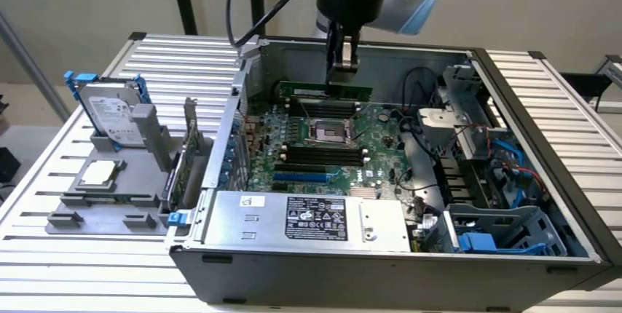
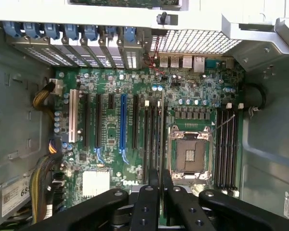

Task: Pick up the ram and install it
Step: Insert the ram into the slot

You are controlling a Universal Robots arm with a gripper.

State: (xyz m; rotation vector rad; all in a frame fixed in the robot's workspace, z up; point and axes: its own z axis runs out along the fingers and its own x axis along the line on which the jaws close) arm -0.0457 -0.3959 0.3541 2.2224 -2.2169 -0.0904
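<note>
Matt blk tool (image 1: 342, 74); PCB ram (image 1: 306, 91); metal case (image 1: 389, 273).

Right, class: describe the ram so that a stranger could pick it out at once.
Find the open grey case, then the motherboard inside. Over the board's far edge the pincer grips the ram, a long thin green strip. Unlike the board's black slots, it is green and held on edge by the pincer.

A slatted metal table (image 1: 175, 58) bears an open computer case (image 1: 389, 273). A gray fixture (image 1: 107, 215) (exterior view's left) sits beside it.
</note>
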